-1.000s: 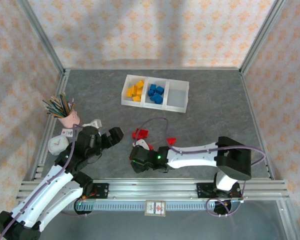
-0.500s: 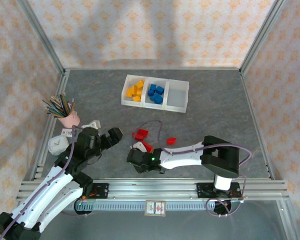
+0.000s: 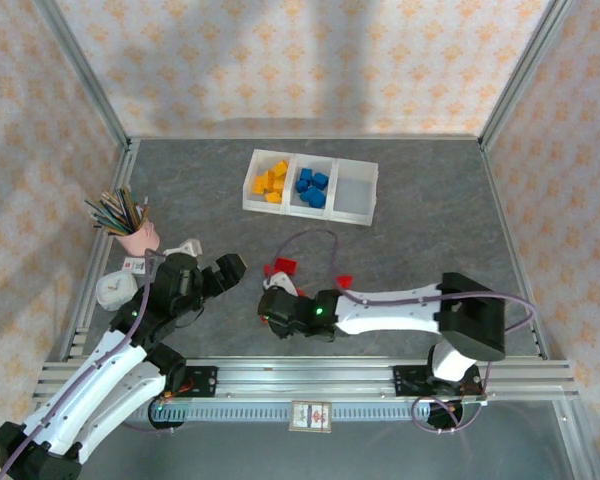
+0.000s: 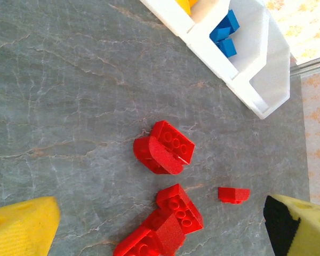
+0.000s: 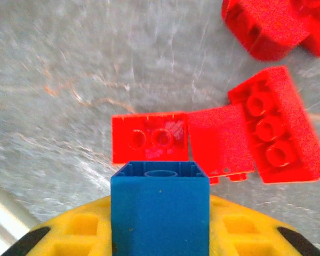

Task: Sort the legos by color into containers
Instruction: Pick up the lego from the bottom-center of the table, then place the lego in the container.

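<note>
**Blue brick pinched at the front centre, tray waiting at the far edge**

The grey marbled worktop (image 3: 430,230) carries a low white translucent plastic tray (image 3: 305,213) of three compartments at the middle of its far edge. Yellow-orange bricks (image 3: 270,182) fill the left compartment and blue bricks (image 3: 312,186) the middle one. A pink cup of pencils (image 3: 137,236) stands by the left edge.

The left claw (image 3: 210,258) hangs left of the worktop's centre, spread wide with nothing in it. The right claw (image 3: 273,296), low over the front centre, is closed on a small blue studded plastic brick (image 5: 160,213) seated between its yellow pads (image 5: 245,229). Loose red plastic bricks (image 4: 165,149) lie just beyond it, several of them touching.

These bricks should handle as light, rigid pieces that will not crush. Their smooth walls are probably slippery, so a skewed pinch could twist one out. The best hold is likely two flat opposite walls, square to the pads, rather than the studs or the hollow underside.

From above, the right claw covers the blue brick entirely. In the right wrist view the brick hides where the pads meet its walls, and its lower part is cut off, so how deep it sits cannot be told. The worktop there is blurred. The left wrist view cuts off most of the tray. The number of red bricks is hard to count where they overlap.
</note>
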You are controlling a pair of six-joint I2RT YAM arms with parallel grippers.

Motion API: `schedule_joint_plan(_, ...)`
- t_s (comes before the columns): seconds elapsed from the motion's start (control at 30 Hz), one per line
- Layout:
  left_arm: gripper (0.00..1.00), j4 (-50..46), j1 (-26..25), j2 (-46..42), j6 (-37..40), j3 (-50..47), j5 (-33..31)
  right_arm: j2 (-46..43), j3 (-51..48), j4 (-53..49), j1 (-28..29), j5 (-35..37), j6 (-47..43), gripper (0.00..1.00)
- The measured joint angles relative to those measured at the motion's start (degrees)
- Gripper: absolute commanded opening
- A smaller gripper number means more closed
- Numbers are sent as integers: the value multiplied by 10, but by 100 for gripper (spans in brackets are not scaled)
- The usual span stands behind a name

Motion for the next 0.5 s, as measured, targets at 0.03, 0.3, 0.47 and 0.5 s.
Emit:
schedule_joint_plan(0.03, 99, 2, 0, 5, 0, 5, -1, -12, 4, -3, -10, 0, -1, 32)
schedule_joint_plan(0.3, 99, 54, 0, 65, 15, 47, -21, -30, 81, -7, -155, -4, -32, 33)
schedule_joint_plan(0.47, 99, 102, 0, 112, 30, 81, -38, 42, 173, 1, -238, 3, -51, 33)
schedule_joint_plan(0.5, 99, 110, 1, 120, 33, 87, -41, 58, 188, 5, -250, 4, -55, 33)
